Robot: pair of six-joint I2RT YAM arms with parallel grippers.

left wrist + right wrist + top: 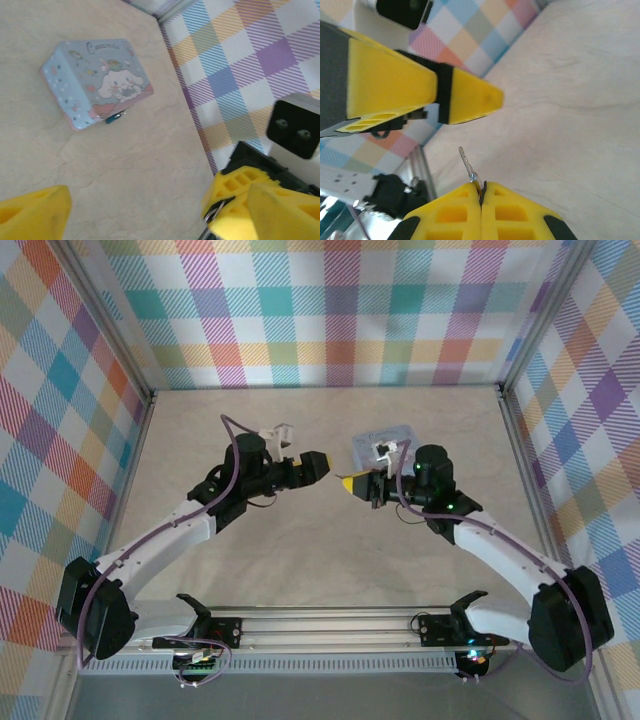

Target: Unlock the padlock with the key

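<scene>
Well left of the tin (392,435) on the surface (300,560), left gripper (150,220) with jaws spread wide and nothing clamped between them. Nearer the tin, also on its left and a little toward the arm bases, right gripper (481,186) with jaws pressed together on the head of the key (465,160), thin metal blade poking out past the yellow tips. Tight against the tin's side wall at its bottom edge, down by the surface, tiny blue padlock (114,118).

place: robot lab cell | evidence: plaid backdrop walls (330,310), aluminium rail (330,625)
</scene>
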